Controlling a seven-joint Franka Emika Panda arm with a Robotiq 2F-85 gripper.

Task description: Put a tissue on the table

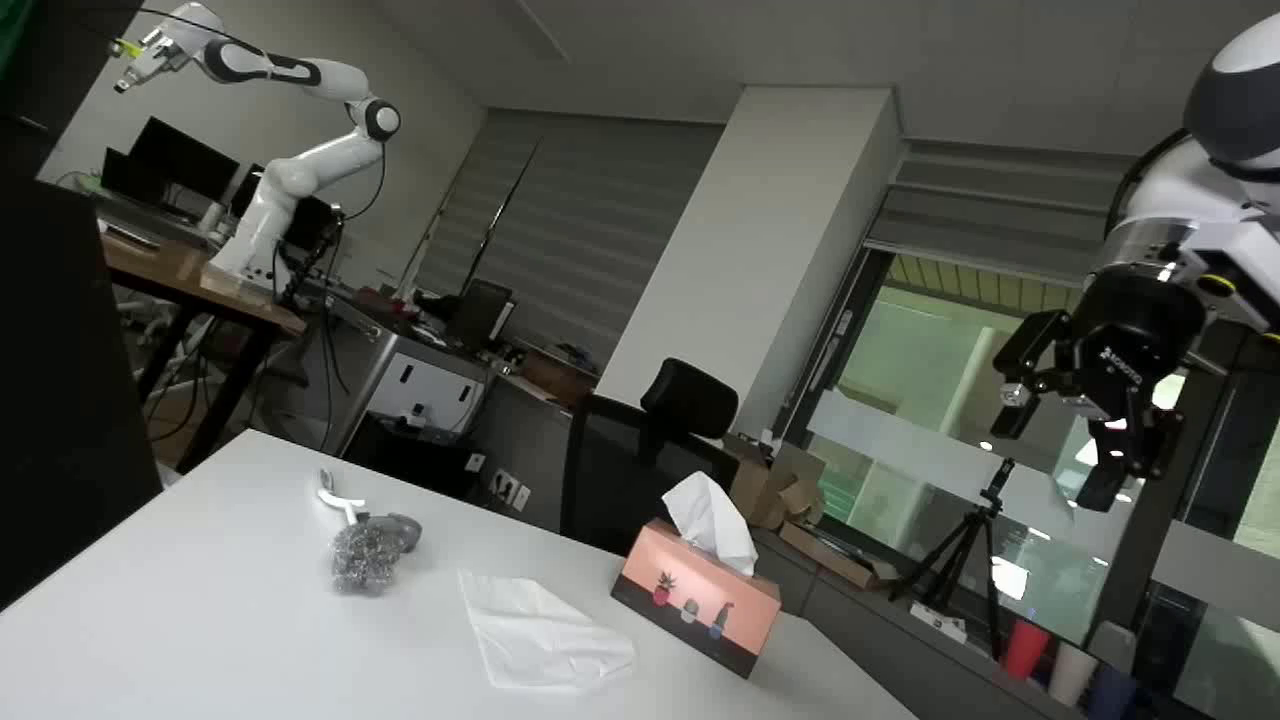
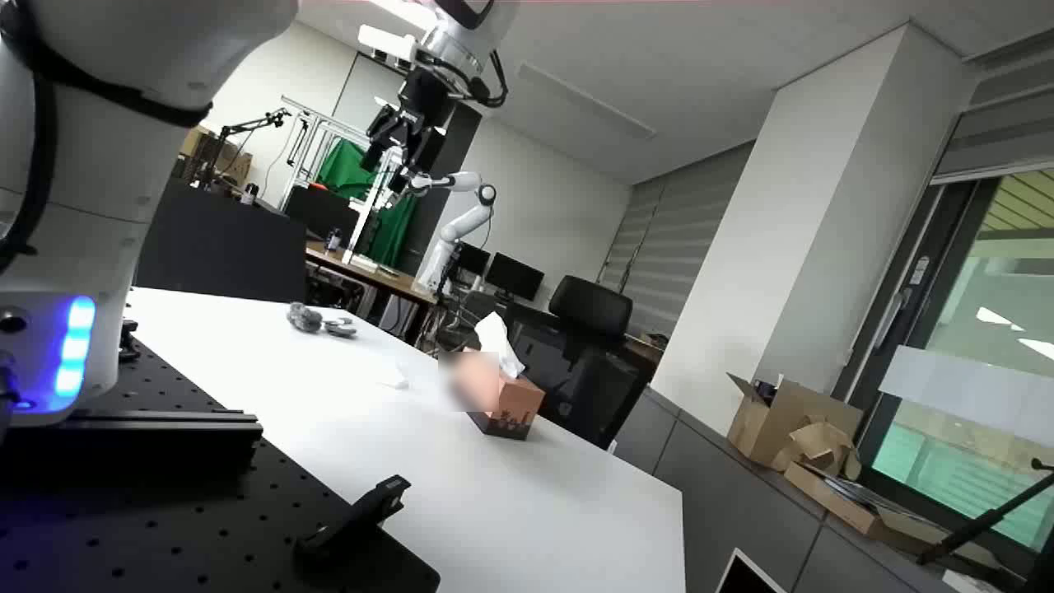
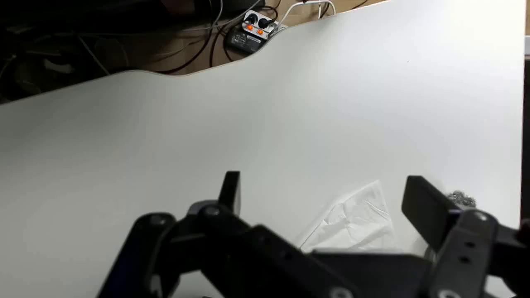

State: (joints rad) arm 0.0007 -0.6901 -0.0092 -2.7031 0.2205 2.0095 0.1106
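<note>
A loose white tissue [image 1: 545,638] lies spread and creased on the white table [image 1: 230,600]; it also shows in an exterior view [image 2: 389,375] and in the wrist view [image 3: 356,223], partly hidden there by the gripper. A pink and dark tissue box [image 1: 695,600] stands at the table's edge, also in an exterior view [image 2: 517,403]. Another white tissue [image 1: 708,520] sticks up from its top slot. My gripper [image 1: 1058,455] is high above the table; it also shows in an exterior view [image 2: 387,171]. In the wrist view the fingers [image 3: 325,190] are wide apart with nothing between them.
A grey fuzzy clump with a dark and white piece [image 1: 370,548] lies on the table beyond the loose tissue. A black office chair [image 1: 645,450] stands behind the table, near the box. A black clamp [image 2: 354,523] sits on the mounting plate near the robot base.
</note>
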